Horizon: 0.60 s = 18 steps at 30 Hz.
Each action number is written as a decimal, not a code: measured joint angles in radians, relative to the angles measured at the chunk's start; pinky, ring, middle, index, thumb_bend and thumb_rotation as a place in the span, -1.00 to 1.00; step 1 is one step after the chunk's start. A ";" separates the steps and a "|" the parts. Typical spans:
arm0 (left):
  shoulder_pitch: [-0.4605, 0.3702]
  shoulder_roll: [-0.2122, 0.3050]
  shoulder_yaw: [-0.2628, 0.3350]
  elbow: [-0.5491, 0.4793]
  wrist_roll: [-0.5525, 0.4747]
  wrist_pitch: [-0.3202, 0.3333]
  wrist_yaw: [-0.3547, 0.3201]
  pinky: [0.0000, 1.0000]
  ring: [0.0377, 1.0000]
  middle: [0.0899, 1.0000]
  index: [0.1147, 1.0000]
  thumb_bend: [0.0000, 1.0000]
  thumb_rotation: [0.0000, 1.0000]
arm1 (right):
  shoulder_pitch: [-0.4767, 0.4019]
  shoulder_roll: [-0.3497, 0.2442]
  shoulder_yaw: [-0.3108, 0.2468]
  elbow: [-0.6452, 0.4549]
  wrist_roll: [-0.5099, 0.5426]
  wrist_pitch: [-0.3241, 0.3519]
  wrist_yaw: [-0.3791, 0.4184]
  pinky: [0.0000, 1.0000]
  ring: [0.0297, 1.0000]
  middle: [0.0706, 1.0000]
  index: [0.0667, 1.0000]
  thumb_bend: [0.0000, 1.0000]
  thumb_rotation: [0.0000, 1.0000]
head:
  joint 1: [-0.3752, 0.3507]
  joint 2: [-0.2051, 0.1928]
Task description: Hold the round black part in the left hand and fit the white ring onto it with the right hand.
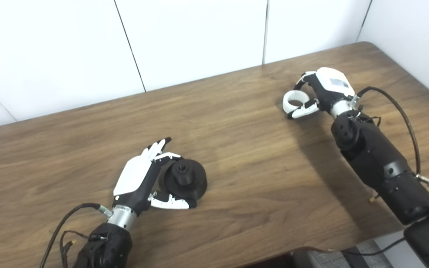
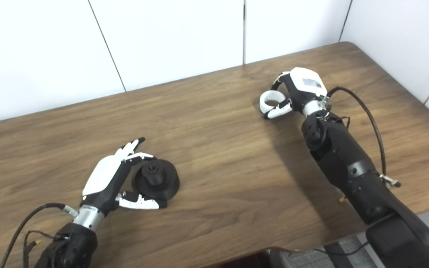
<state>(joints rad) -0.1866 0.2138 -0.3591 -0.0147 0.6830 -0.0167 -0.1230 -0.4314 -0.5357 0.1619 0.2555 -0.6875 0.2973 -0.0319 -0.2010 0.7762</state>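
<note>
The round black part [image 1: 185,179] lies on the wooden table [image 1: 237,156] at the front left, a raised hub on its top. My left hand [image 1: 140,178] is open around its left side, thumb in front of it, fingers stretched behind it; it rests on the table. The white ring [image 1: 295,100] lies on the table at the back right. My right hand [image 1: 320,93] curls around it, thumb in front and fingers behind; whether it grips the ring I cannot tell. The same scene shows in the right eye view, with the part [image 2: 157,179] and the ring [image 2: 271,99].
White wall panels [image 1: 184,41] stand behind the table's far edge. The table's right corner is at the back right. The front edge runs below my arms, with floor and cables [image 1: 348,253] beyond it.
</note>
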 measured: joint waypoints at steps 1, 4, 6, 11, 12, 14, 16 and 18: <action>0.000 -0.001 0.000 0.000 0.000 0.000 0.000 1.00 1.00 1.00 0.12 0.80 -0.35 | 0.000 0.002 -0.002 0.000 0.000 0.000 -0.006 0.36 0.55 0.68 -0.09 0.04 -0.70 | 0.002 0.000; 0.000 -0.001 0.000 0.000 0.000 0.000 -0.001 1.00 1.00 1.00 0.12 0.80 -0.34 | 0.005 0.003 -0.004 -0.002 0.002 0.000 -0.009 0.38 0.56 0.67 -0.09 0.04 -0.70 | 0.003 0.002; 0.000 -0.001 0.000 0.000 0.000 0.001 -0.001 1.00 1.00 1.00 0.12 0.80 -0.33 | 0.005 0.003 -0.004 -0.002 0.001 -0.001 -0.014 0.37 0.56 0.67 -0.09 0.04 -0.70 | 0.003 0.002; 0.000 -0.001 0.000 -0.001 0.003 0.001 -0.001 1.00 1.00 1.00 0.12 0.80 -0.33 | 0.010 0.002 -0.004 -0.006 0.001 -0.005 -0.017 0.45 0.60 0.67 -0.09 0.03 -0.70 | 0.008 0.005; 0.000 -0.001 0.000 -0.001 0.003 0.001 -0.001 1.00 1.00 1.00 0.12 0.80 -0.33 | 0.014 0.002 -0.006 -0.015 0.001 -0.005 -0.016 0.50 0.62 0.68 -0.09 0.03 -0.70 | 0.008 0.005; 0.000 -0.002 0.000 -0.001 0.003 0.000 -0.001 1.00 1.00 1.00 0.12 0.80 -0.34 | 0.030 0.001 -0.011 -0.043 0.001 -0.004 -0.013 0.51 0.61 0.70 -0.09 0.03 -0.69 | 0.002 0.006; 0.000 -0.002 0.002 -0.001 0.004 0.001 -0.001 1.00 1.00 1.00 0.12 0.80 -0.35 | 0.043 0.000 -0.015 -0.084 0.001 -0.001 -0.001 0.50 0.60 0.71 -0.09 0.03 -0.69 | 0.000 0.005; 0.000 -0.002 0.004 -0.001 0.005 0.002 -0.002 1.00 1.00 1.00 0.12 0.80 -0.35 | 0.044 -0.005 -0.018 -0.117 -0.002 0.002 0.015 0.41 0.57 0.70 -0.09 0.03 -0.69 | 0.000 0.005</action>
<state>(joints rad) -0.1866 0.2116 -0.3547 -0.0153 0.6879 -0.0149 -0.1247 -0.3871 -0.5407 0.1435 0.1381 -0.6891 0.2992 -0.0172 -0.2010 0.7808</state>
